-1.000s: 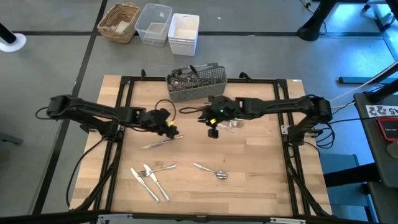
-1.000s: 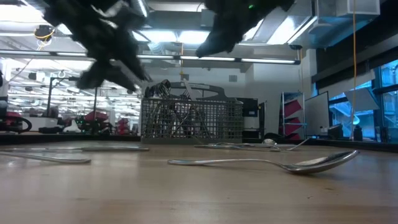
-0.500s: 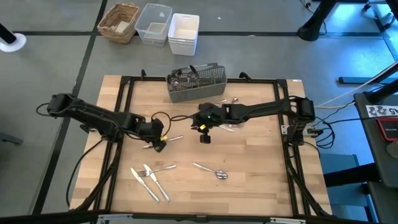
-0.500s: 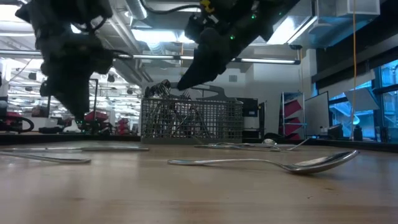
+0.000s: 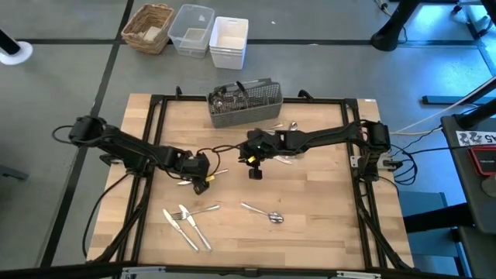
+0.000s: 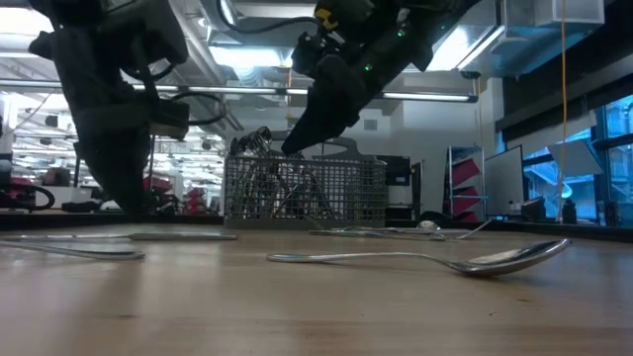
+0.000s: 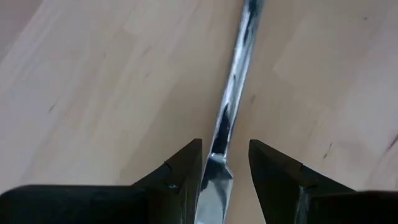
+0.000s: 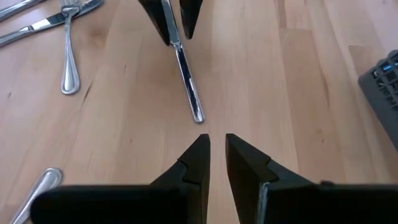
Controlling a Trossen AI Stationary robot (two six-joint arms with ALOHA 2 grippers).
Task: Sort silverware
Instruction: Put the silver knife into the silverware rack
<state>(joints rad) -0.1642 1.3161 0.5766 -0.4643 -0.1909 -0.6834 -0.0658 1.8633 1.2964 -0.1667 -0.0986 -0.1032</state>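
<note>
Between the left gripper (image 7: 225, 163)'s parted jaws lies a knife (image 7: 233, 93), ungripped.

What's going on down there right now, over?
Left gripper open, low over the table, fingers straddling a knife. Right gripper nearly closed, empty, waiting near the caddy. More silverware loose on the table. Nothing blocking.

table (image 5: 325, 201): pale wood showing smooth, matt, grain running | silverware (image 5: 270, 215): polished metal gleaming, spoon bowl mirroring the lights | knife (image 7: 231, 106): glossy steel glinting | caddy (image 5: 244, 102): grey plastic lattice looking dull | left gripper (image 7: 225, 177) fingers (image 7: 186, 171): black and matt | bins (image 5: 229, 40): white and clear plastic | basket (image 5: 149, 26): woven wicker looking rough
</note>
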